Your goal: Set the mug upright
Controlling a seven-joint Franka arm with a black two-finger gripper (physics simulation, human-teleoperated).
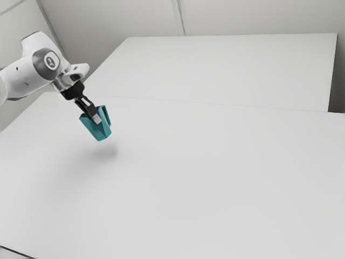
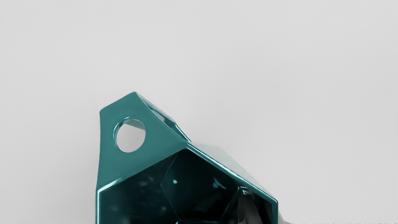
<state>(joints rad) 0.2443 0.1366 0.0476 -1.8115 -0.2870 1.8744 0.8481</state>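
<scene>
Mug (image 1: 102,131) and gripper (image 1: 96,117) are up over the table (image 1: 215,178) in the exterior view, near the end of the arm (image 1: 24,78). The mug leans. Its open top points up and back toward the gripper, and its bottom points down and toward the exterior view's right. A soft shadow (image 1: 103,151) lies on the table below it, so I think the mug is not touching down. One fingertip is on the outside of the mug.

In the wrist view, I look into the open top of the mug. The handle (image 2: 158,138) sticks out from one side, with a round hole in it. One dark finger (image 2: 248,210) goes inside the mug, and a pale bit of the other (image 2: 224,158) is just outside the same wall. So the fingers look closed on that wall, pinching it.

The step now looks like holding the mug up and getting it straight. Next, my hand should tip it so the bottom faces flat down, then lower it gently. The fingers should let go only when the bottom sits flat, or the mug could fall over.
</scene>
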